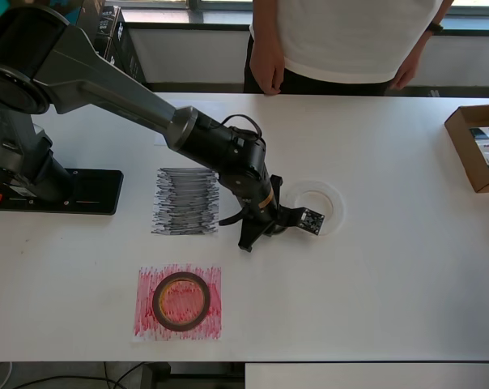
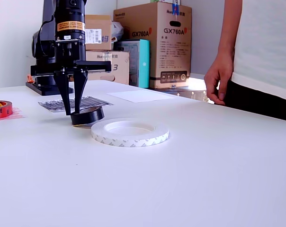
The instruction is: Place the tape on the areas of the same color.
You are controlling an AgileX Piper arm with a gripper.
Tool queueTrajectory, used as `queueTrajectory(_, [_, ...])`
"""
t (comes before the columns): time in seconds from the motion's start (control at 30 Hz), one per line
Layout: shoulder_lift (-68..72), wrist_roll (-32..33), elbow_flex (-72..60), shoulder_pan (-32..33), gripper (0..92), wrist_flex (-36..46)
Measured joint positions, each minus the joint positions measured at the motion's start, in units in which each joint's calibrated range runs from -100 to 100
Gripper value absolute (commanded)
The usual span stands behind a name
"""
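Observation:
My gripper [image 2: 72,112] points straight down over the small black tape roll [image 2: 87,115], which rests on the table. Its two fingers stand close together astride the roll's wall on the exterior view's left. From overhead the gripper [image 1: 263,220] hides this roll. The wide white ring [image 1: 313,207] lies flat just right of the gripper and shows in front of it in the exterior view [image 2: 129,132]. The dark-red roll [image 1: 181,301] lies on the red scribbled sheet [image 1: 147,324]. The black scribbled sheet [image 1: 185,201] is bare, left of the gripper. The plain white sheet [image 2: 140,96] lies farther back.
A person [image 1: 342,40] stands at the table's far edge, hands hanging near it. An open cardboard box [image 1: 478,147] sits at the overhead view's right edge. The arm's base plate [image 1: 62,191] sits at the left. Cardboard boxes [image 2: 152,42] are stacked behind the table.

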Motion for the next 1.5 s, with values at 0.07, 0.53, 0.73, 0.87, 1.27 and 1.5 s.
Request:
queueTrajectory(0.07, [-0.73, -0.89, 0.66, 0.0, 1.0, 0.0])
queueTrajectory(0.53, [-13.54, -3.68, 10.01, 4.15, 0.8, 2.68])
queueTrajectory(0.73, [-22.05, -7.18, 19.92, 5.03, 0.5, 2.68])
queueTrajectory(0.87, [-27.56, -10.66, 26.49, 4.19, 0.0, 1.24])
queueTrajectory(1.27, [-34.69, -21.65, 41.82, 1.69, 0.0, -6.65])
queueTrajectory(1.5, [-33.36, -23.25, 44.13, 2.48, 0.0, -6.71])
